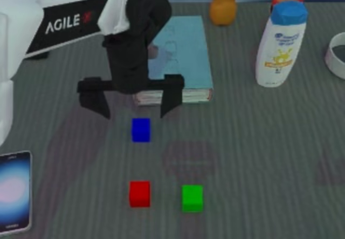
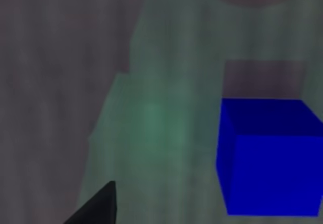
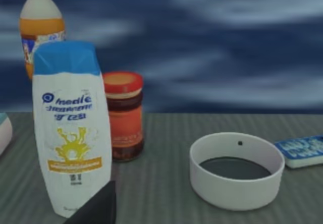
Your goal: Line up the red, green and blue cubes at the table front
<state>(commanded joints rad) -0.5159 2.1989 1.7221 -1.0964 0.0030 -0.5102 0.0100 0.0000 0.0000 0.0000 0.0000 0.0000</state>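
Our left gripper (image 1: 135,103) hangs spread wide, empty. Blue cube (image 1: 141,129) sits just ahead of it toward the table (image 1: 259,158) front, roughly centred between the fingers; red cube (image 1: 139,194) and green cube (image 1: 192,198) lie beyond. Left arm is nearer.

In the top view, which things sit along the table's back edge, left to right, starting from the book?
Book → orange bottle → shampoo bottle → white ring. The red-lidded jar overlaps the shampoo bottle, so it is left out.
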